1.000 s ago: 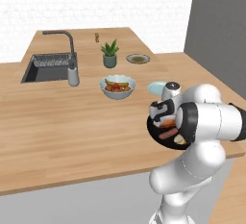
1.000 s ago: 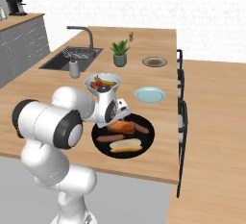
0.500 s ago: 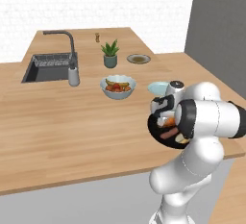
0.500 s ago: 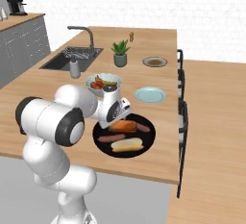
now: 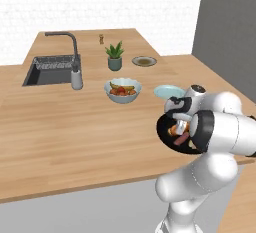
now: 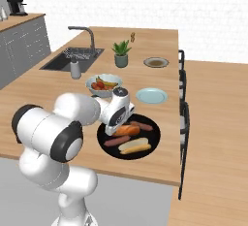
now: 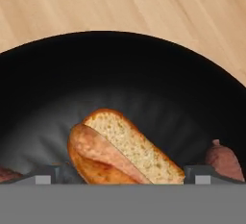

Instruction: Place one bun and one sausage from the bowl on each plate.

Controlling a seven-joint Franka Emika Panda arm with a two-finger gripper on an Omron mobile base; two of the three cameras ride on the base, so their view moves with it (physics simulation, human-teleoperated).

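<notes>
The wide black bowl sits near the counter's front edge and holds two buns and two sausages. In the hand view a split brown bun lies in the bowl right between my fingertips. My gripper is open and hangs low over this bun, one tip on each side, and I cannot tell whether they touch it. One sausage lies to its right. A pale bun and a sausage lie beside it. The light blue plate stands behind the bowl, the olive-brown plate further back.
A pale bowl of fruit stands just left of the blue plate. Behind it are a potted plant, the sink with its faucet and a soap dispenser. Dark chairs line the counter's right edge.
The hand has eased down towards the bun in the black bowl and its jaws have spread a little wider. The bowl and its food have shifted a little to the right; the plates have not moved.
</notes>
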